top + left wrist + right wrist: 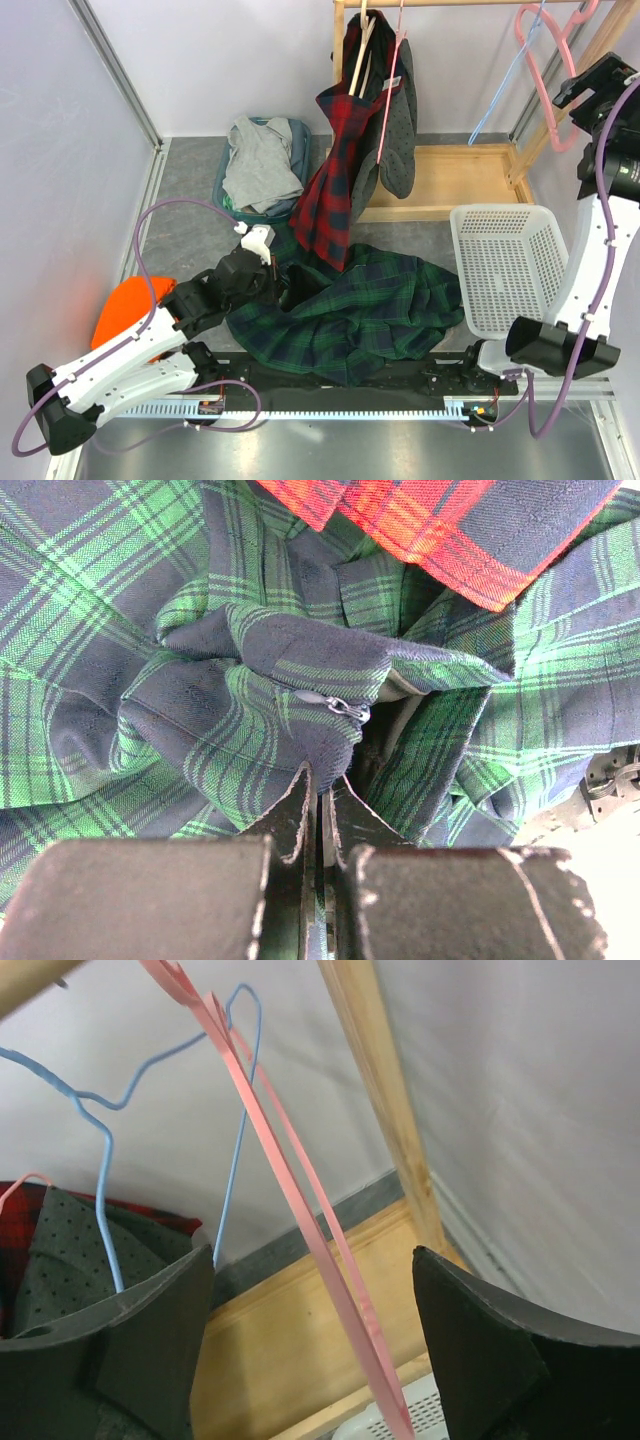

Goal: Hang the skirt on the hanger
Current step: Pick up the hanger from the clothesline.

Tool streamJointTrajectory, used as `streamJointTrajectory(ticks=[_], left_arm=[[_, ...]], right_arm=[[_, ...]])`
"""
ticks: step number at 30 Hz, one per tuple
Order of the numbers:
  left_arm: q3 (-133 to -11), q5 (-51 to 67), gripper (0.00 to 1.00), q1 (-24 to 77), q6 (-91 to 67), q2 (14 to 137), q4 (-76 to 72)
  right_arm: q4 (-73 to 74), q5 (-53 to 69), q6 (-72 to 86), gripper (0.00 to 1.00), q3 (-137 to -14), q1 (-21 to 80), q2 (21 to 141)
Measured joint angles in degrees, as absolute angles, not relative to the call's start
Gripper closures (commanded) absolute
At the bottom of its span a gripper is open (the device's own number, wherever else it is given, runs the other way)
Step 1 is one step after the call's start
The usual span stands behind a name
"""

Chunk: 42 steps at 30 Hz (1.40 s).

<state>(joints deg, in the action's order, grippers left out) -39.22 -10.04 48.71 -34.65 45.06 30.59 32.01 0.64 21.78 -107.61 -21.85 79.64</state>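
Left wrist view: our L gripper point(322, 815) is squeezed tight together, w/ a fold of the green skirt point(250, 670) nipped btwn the tips. A zip pull point(340, 707) sits just ahead of the jaws. The hem of a red skirt point(430, 530) lies farther ahead and to the right, over the green cloth.

Top view: the rest of the green skirt is heaped on the table to the right of those jaws. Its far edge comes near a white basket point(510, 270). It's not on any hanger yet.

Right wrist view: our R gripper point(312, 1255) stands wide apart, holding nothing. A pink hanger point(331, 1270) runs down thru the gap btwn the jaws, touching neither pad as far as we can tell. A blue hanger point(108, 1210) hangs beyond the left jaw, and a wooden post point(385, 1090) rises ahead, nearer the right jaw.
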Motion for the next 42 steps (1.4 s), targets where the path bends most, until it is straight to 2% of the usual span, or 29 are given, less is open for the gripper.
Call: streamJointTrajectory(ticks=[1,3,4,6,11,14,15,29,37,42], left_arm=[[-39.2,-10.02,0.98,48.71,-34.65,45.06,30.52],[-39.13,-9.96,0.98,48.71,-34.63,45.08,30.2],[-39.13,-9.93,0.98,48.71,-34.63,45.12,30.06],[-39.13,-9.91,0.98,48.71,-34.59,45.3,29.87],[-39.13,-9.91,0.98,48.71,-34.28,45.91,29.78],[-39.11,-9.89,0.98,48.71,-34.22,46.39,29.63],[-39.11,-9.89,0.98,48.71,-34.22,46.5,29.58],[-39.09,-9.72,0.98,48.71,-34.09,47.37,28.62],[-39.09,-8.82,0.98,48.71,-34.09,47.42,28.56],[-39.09,-8.8,0.98,48.71,-34.06,47.42,28.56]], right_arm=[[31.57,2.04,21.98,0.25,-107.31,-22.41,80.27],[30.85,4.89,22.31,0.33,-106.76,-23.16,81.71],[30.59,6.13,22.39,0.42,-106.69,-23.27,82.41],[30.37,8.05,22.5,0.53,-106.63,-23.42,83.64],[30.37,10.79,22.74,0.69,-106.63,-23.49,85.3],[30.37,11.49,22.37,0.87,-106.63,-23.49,85.45],[30.3,11.97,22.39,1.0,-106.63,-23.49,85.45],[29.54,10.39,19.9,1.0,-107.59,-23.42,84.03],[30.35,7.35,19.88,1.0,-107.66,-23.49,78.06],[31.38,6.35,20.16,1.0,-101.84,-23.49,72.79]])
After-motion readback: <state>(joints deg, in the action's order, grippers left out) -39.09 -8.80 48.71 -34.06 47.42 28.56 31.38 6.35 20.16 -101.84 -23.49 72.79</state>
